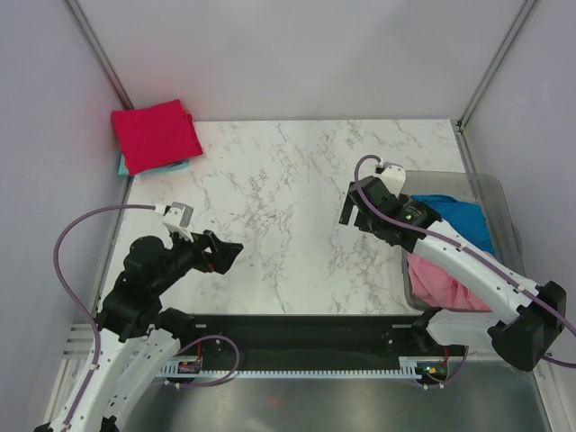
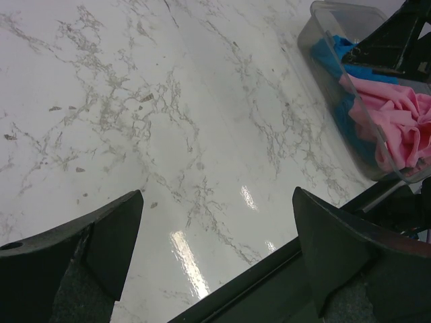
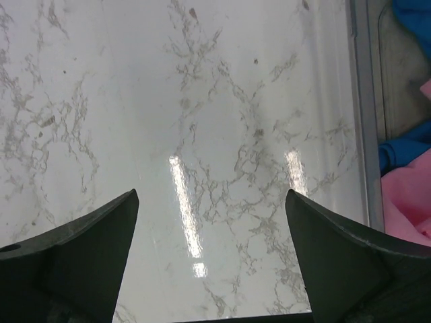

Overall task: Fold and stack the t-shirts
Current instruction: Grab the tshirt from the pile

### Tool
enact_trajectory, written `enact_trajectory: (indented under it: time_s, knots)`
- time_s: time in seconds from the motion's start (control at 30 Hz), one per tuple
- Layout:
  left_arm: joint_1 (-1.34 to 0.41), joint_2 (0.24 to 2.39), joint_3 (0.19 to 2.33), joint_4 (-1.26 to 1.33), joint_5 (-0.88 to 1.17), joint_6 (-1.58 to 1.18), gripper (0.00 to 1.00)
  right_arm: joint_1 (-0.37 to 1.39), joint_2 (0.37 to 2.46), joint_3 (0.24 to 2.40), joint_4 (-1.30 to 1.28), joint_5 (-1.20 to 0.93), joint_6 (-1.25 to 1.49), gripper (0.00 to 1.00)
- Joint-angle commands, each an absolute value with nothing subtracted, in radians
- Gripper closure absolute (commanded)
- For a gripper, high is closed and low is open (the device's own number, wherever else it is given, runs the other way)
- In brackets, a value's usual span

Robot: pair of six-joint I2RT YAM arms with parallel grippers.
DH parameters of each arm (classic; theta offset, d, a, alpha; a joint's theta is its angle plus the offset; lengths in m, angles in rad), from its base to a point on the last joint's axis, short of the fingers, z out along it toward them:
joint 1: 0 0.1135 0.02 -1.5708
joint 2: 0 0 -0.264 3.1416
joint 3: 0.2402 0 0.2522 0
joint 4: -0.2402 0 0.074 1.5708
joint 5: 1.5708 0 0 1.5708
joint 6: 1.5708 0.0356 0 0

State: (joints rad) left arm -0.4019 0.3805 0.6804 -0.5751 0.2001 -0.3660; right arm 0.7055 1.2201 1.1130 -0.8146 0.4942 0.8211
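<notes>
top external — red shirt (image 1: 155, 135) folded atop teal shirt (image 1: 122, 166), far left.

We see table (image 1: 297, 207): white marble, grey veining. At 10 o'clock: crimson red t-shirt (image 1: 155, 135), plain, with pale teal t-shirt (image 1: 126, 167) edge showing beneath. At 3 o'clock: clear tub (image 1: 493, 193), with bright blue t-shirt (image 1: 454, 218) and pink t-shirt (image 1: 443, 283), both plain. We note left gripper (image 2: 217, 202) and right gripper (image 3: 212, 195): black. Arms (image 1: 135, 360): white, black joints. Cables (image 1: 67, 234): mauve.
</notes>
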Motion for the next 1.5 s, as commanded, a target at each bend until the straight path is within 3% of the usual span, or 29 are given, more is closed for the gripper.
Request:
enact_trajectory:
  time_s: [0.0,0.17,0.33,0.6,1.07,1.23,1.3,1.33,1.37,1.43,1.47]
  knots:
    - [-0.408,0.393,0.680,-0.554,0.187,-0.364,0.00,0.709,1.178,1.166,-0.742,0.603,0.782,0.02]
    - [-0.408,0.396,0.680,-0.554,0.187,-0.364,0.00,0.654,1.180,1.207,-0.782,0.759,0.743,0.02]
    - [-0.408,0.400,0.681,-0.554,0.189,-0.364,0.00,0.208,1.161,1.138,-0.684,0.482,0.638,0.02]
    - [-0.408,0.400,0.680,-0.555,0.187,-0.362,0.00,-0.075,1.337,1.086,-0.563,0.250,0.562,0.02]
    - [-0.408,0.419,0.681,-0.554,0.179,-0.357,0.00,-0.152,1.640,1.095,-0.281,0.042,0.546,0.02]
    - [-0.403,0.425,0.683,-0.555,0.175,-0.356,0.00,-0.153,1.710,1.114,-0.272,0.083,0.532,0.04]
    - [-0.403,0.423,0.681,-0.557,0.172,-0.356,0.00,-0.159,1.730,1.115,-0.268,0.089,0.525,0.18]
    - [-0.402,0.420,0.681,-0.555,0.173,-0.356,0.00,-0.161,1.733,1.114,-0.265,0.087,0.522,0.30]
    - [-0.402,0.420,0.681,-0.557,0.172,-0.356,0.00,-0.166,1.730,1.120,-0.267,0.089,0.515,0.64]
    - [-0.402,0.419,0.681,-0.557,0.172,-0.356,0.00,-0.170,1.717,1.143,-0.294,0.092,0.508,0.95]
    - [-0.402,0.417,0.681,-0.557,0.170,-0.356,0.00,-0.173,1.704,1.160,-0.314,0.097,0.502,1.00]
